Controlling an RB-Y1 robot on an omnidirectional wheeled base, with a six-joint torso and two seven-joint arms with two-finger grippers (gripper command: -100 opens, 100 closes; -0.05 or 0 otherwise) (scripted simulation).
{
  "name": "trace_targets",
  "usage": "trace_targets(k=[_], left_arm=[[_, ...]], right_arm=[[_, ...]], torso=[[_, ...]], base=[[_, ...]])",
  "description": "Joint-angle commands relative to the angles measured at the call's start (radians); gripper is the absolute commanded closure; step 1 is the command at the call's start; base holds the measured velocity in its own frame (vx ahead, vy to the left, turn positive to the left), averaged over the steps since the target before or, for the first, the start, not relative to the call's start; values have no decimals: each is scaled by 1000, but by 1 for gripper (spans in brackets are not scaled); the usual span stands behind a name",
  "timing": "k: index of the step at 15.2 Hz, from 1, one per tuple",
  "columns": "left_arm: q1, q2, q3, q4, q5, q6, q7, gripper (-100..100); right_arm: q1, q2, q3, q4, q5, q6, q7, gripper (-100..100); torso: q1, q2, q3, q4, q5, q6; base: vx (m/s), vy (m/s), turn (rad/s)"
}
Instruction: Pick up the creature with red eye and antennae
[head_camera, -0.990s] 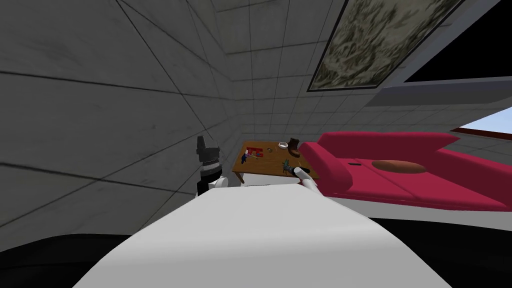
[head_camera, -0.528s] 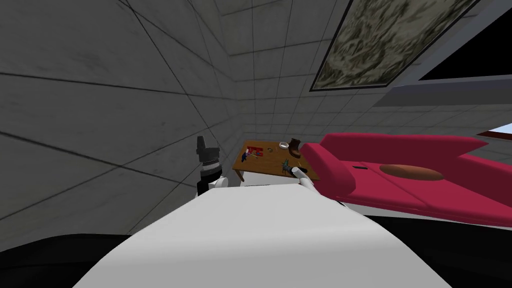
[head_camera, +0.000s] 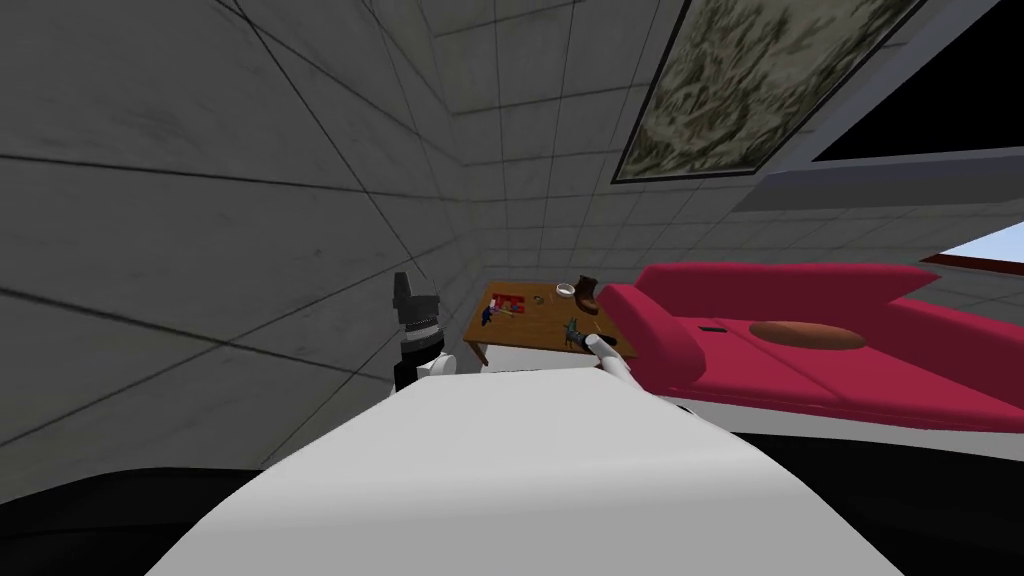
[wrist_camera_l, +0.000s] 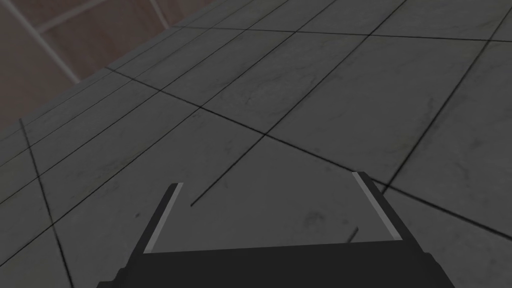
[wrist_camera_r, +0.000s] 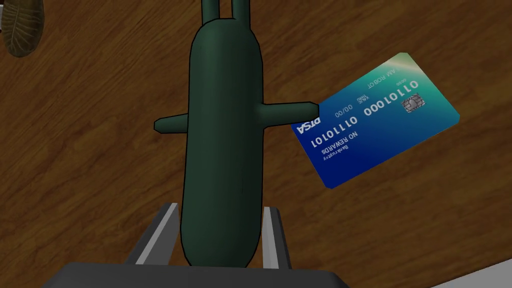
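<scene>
A: Two arms, status?
B: Clenched on dark green capsule-shaped creature (wrist_camera_r: 222, 125): right gripper (wrist_camera_r: 221, 206), over brown wooden table (wrist_camera_r: 100, 165), blue bank card (wrist_camera_r: 375, 120) just beside.
A: Other one?
B: Released, left gripper (wrist_camera_l: 267, 179), fingers apart, left of table.

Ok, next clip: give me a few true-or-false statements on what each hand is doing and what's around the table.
1. The right hand is shut on the dark green creature. True.
2. The left hand grips a card. False: it is open and holds nothing.
3. A blue card lies on the wooden table beside the creature. True.
4. The sofa beside the table is blue. False: it is red.
</scene>
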Motion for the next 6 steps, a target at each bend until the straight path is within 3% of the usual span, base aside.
trace_targets(k=[1,5,6], left_arm=[[0,0,0,0,0,0,0,0],[0,0,0,0,0,0,0,0],[0,0,0,0,0,0,0,0]], right_arm=[[24,-7,5,-42,-7,29,-2,100],[60,-23,15,-108,-21,73,1,100],[49,-18,12,-87,-16,58,-2,100]], torso=[[0,0,0,0,0,0],[1,0,0,0,1,-1],[1,0,0,1,1,-1]], base=[[44,86,-120],[40,63,-98],[19,32,-46]])
